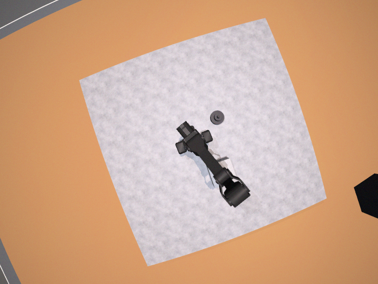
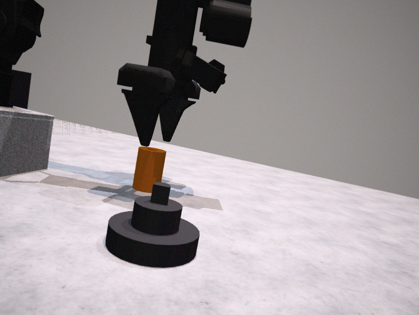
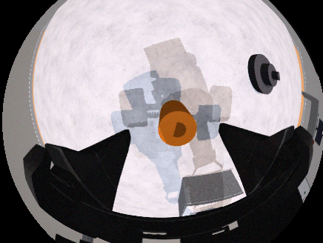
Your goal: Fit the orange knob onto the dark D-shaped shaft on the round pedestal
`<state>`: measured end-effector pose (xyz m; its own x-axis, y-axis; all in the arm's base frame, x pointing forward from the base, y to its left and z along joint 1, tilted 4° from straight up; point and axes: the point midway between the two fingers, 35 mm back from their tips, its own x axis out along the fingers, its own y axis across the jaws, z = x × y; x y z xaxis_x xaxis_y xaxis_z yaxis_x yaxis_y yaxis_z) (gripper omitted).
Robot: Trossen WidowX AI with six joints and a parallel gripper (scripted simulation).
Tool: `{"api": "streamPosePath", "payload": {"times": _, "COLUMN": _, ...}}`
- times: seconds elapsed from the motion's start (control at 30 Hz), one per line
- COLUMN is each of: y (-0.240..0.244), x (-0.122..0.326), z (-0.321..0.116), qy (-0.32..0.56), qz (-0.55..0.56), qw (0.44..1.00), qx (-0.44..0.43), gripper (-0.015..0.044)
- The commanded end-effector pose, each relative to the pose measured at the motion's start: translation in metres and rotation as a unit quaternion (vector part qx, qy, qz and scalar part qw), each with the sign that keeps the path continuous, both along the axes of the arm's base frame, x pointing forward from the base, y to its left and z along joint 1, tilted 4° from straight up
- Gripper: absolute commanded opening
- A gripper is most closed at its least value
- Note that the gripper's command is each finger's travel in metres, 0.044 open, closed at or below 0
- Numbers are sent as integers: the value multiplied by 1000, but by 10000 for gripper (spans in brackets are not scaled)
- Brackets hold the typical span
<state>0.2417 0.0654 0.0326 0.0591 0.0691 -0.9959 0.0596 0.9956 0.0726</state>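
- My gripper [image 1: 193, 141] [image 2: 155, 142] [image 3: 176, 130] is wide open, holding nothing, above the knob [image 2: 147, 169] [image 3: 167, 127].
- Wrist view shows its hole's flat at 9 o'clock, pedestal [image 1: 212, 119] [image 2: 152, 251] [image 3: 255, 74] at 2.
- Top view hides the knob.

Looks black all over, with smooth, wedge-shaped fingers [image 2: 143, 117] narrowing to blunt ends; broadens into chunky, bevelled housings [image 1: 206, 136] [image 2: 145, 75] just above the fingers.
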Motion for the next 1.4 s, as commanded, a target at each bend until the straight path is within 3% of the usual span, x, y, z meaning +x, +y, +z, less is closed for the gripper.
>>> {"api": "streamPosePath", "payload": {"times": 0.0, "y": -1, "x": -1, "z": -11, "qy": 7, "qz": -2, "qw": 1000, "qx": -4, "gripper": 440}}
{"api": "streamPosePath", "payload": {"times": 1.1, "y": 2, "x": -1, "z": -61, "qy": 7, "qz": -2, "qw": 1000, "qx": -4, "gripper": 440}}
{"api": "streamPosePath", "payload": {"times": 1.37, "y": 2, "x": -1, "z": -61, "qy": 7, "qz": -2, "qw": 1000, "qx": -4, "gripper": 230}}
